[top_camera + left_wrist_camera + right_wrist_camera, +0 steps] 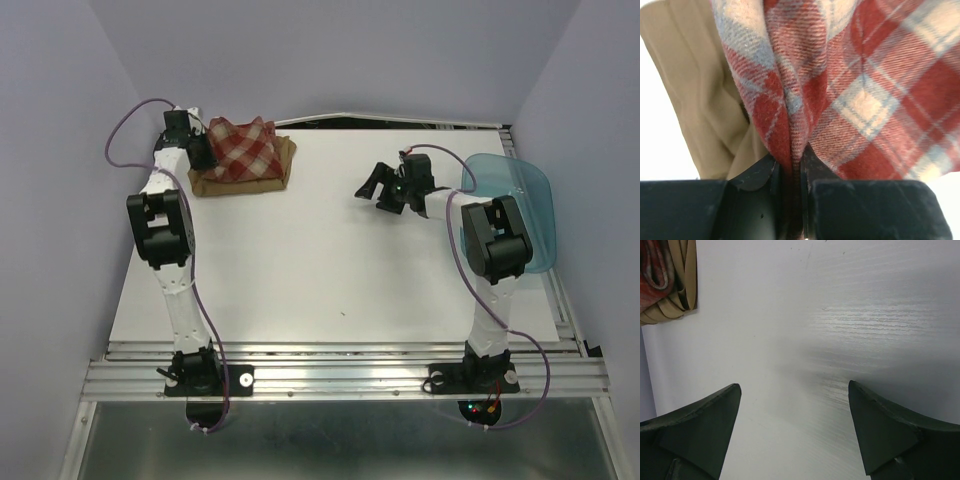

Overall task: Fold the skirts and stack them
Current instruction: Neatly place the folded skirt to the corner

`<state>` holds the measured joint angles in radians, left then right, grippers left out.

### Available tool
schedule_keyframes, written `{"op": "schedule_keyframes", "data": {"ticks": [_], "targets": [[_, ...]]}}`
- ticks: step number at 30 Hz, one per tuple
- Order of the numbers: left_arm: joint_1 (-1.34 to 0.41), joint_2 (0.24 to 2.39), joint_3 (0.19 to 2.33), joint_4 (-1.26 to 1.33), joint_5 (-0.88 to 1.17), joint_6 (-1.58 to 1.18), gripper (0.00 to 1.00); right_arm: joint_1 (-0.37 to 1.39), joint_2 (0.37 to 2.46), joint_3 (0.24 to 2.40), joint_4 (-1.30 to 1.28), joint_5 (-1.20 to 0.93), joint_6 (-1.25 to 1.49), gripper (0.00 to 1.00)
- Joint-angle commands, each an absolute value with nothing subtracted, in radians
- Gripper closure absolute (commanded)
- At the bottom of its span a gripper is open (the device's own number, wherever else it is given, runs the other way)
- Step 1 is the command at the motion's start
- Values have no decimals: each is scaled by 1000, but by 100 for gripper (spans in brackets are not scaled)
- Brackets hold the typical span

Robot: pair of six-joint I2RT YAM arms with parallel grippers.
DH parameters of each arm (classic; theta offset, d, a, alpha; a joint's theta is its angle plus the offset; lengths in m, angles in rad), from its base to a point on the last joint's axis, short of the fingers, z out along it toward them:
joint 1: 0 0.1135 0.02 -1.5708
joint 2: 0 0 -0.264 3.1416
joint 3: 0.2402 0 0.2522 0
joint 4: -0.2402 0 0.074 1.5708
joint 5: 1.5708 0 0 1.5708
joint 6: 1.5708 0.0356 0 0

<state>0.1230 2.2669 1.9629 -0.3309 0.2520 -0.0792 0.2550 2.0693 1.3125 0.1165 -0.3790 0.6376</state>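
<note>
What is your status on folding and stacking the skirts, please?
Left gripper shut on red-and-cream plaid cloth skirt, which lies atop plain tan-brown cloth skirt. Right gripper open, holding nothing. Translucent blue plastic tub far off right, not in the way.

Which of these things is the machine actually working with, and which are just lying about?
In the job:
- plaid skirt, pinched by the left gripper
- tan skirt, underneath it
- right gripper, open and empty

Just lying about:
- blue plastic tub, at the right edge of the table
</note>
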Motion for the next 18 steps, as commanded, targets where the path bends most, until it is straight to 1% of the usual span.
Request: {"op": "schedule_keyframes", "data": {"ticks": [1, 3, 4, 6, 7, 8, 11, 12, 13, 15, 18], "targets": [[126, 2233, 1993, -304, 276, -40, 87, 252, 2068, 1330, 123, -388, 618, 7], [127, 2227, 1985, -310, 265, -37, 79, 252, 2062, 1331, 120, -388, 614, 7], [132, 2223, 1982, -313, 256, -34, 68, 252, 2059, 1335, 114, -390, 608, 7], [136, 2186, 1953, -301, 238, -35, 58, 252, 2046, 1341, 106, -388, 595, 6], [141, 2169, 1942, -285, 226, -34, 47, 252, 2039, 1345, 95, -385, 582, 6], [143, 2151, 1931, -276, 213, -31, 40, 252, 2031, 1348, 92, -380, 575, 6], [147, 2056, 1925, -261, 149, -6, 35, 252, 1991, 1348, 81, -367, 545, 4], [149, 2037, 1933, -259, 140, -6, 26, 252, 1968, 1347, 77, -359, 534, 4], [153, 2020, 1945, -264, 129, 27, 23, 252, 1956, 1350, 69, -356, 511, 3], [153, 1981, 1997, -285, 88, 64, 4, 252, 1933, 1356, 54, -348, 480, 0], [156, 1922, 2054, -311, 74, 121, 1, 252, 1892, 1394, -21, -318, 401, 0]]}}
